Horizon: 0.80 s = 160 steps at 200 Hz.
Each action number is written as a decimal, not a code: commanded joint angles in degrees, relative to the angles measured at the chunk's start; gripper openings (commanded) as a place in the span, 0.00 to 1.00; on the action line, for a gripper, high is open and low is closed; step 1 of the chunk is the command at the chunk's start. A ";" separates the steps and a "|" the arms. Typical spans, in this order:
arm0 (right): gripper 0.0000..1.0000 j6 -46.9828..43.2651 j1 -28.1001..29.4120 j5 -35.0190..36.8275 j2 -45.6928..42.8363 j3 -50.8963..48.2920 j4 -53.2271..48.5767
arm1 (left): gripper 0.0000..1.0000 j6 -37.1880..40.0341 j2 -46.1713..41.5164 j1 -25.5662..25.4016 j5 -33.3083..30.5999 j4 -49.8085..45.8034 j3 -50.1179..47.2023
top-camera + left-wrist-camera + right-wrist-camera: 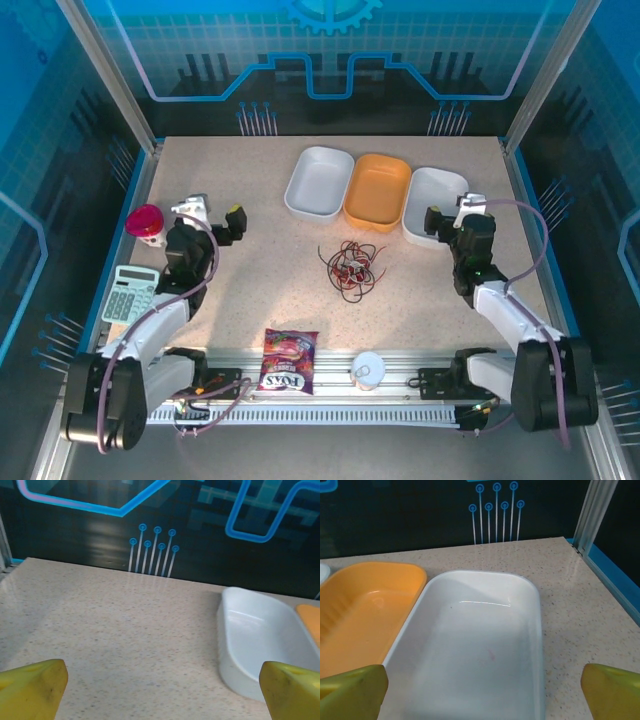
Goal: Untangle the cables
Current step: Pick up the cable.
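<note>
Thin red, black and whitish cables [350, 268] lie knotted mid-table, just near of the orange plastic tray [378, 191]. The left gripper [213, 213] and right gripper [452, 210] gape empty; each should pinch a separate outer strand.

walls: dark panels, blue circuit lines [330, 85] | table: beige speckled top [260, 270] | frame: aluminium posts [105, 70]

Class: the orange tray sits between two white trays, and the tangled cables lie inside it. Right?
No. The cables lie on the table, in front of the orange tray, not in it; the top external view shows this. The rest stands.
</note>
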 commanded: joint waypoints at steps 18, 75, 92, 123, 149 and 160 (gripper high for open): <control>1.00 8.73 8.44 8.62 -7.75 4.81 -24.24 | 0.99 -6.64 -2.04 -9.64 2.86 -11.57 5.25; 1.00 22.73 24.68 13.06 -11.28 10.63 -45.10 | 0.99 -17.37 3.91 -28.21 -1.94 -17.65 6.12; 1.00 26.32 27.18 11.30 -9.67 11.64 -47.69 | 0.99 -18.48 7.55 -31.73 -1.79 -15.13 6.63; 0.89 29.51 29.15 5.75 -5.59 13.87 -49.03 | 0.99 -18.03 15.88 -35.49 1.90 -12.97 10.30; 0.74 31.31 29.75 1.12 -1.81 15.80 -48.71 | 0.96 -20.17 21.84 -35.91 4.91 -10.28 12.19; 0.68 31.97 30.08 -0.56 -0.47 16.21 -48.21 | 0.89 -20.18 23.63 -35.95 6.50 -9.34 12.98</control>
